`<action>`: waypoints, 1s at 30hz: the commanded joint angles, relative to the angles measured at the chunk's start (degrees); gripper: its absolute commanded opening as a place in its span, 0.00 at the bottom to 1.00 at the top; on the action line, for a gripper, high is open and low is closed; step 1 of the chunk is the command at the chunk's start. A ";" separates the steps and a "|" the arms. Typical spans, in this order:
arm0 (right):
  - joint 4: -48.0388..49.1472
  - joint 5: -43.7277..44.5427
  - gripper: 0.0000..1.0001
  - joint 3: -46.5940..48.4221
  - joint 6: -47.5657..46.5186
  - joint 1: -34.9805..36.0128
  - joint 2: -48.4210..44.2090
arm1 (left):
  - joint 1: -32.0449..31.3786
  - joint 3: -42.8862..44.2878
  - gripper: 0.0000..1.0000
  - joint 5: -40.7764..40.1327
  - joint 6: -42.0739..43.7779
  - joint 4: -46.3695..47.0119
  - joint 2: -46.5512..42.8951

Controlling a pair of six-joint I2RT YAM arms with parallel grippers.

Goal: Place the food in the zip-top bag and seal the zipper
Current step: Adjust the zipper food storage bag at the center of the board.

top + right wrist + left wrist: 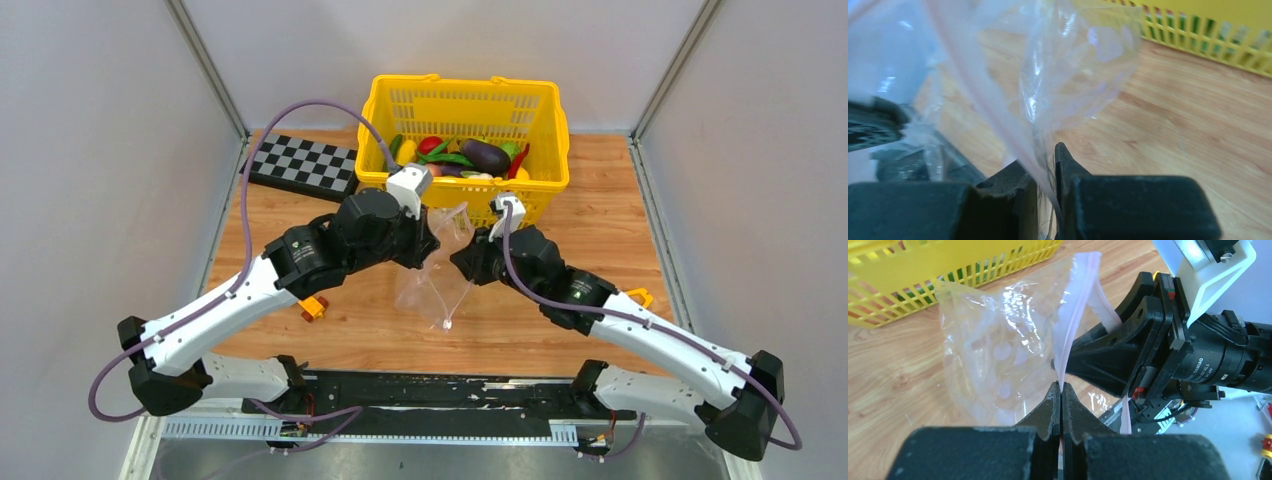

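Left pincer (1061, 387) clamped shut on zipper (1075, 310). Right pincer (1044, 160) nearly closed around same pink edge. Zip-top bag (998, 345) hung between them, near yellow basket (465, 95). Checkerboard and small orange toy on the left side.

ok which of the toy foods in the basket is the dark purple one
The eggplant, lying right of centre in the yellow basket: it is the largest piece there and the bigger of the two dark, glossy purple ones.

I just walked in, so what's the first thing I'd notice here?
A clear zip-top bag is held up mid-table between two arms: the left fingers and the right fingers each pinch its pink edge. Behind, a yellow basket holds bright toy food.
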 commanded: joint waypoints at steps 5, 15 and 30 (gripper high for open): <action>15.97 -22.13 0.14 6.46 0.72 -0.63 6.79 | -2.59 12.61 0.00 -14.67 2.73 -14.33 0.57; 32.34 -39.43 0.14 8.98 11.63 -2.30 21.19 | -2.66 12.56 0.00 -15.81 1.51 -19.38 -5.17; 7.28 -20.04 0.18 0.97 0.95 -10.06 14.84 | -2.59 -3.35 0.00 -18.36 -1.34 -3.61 2.13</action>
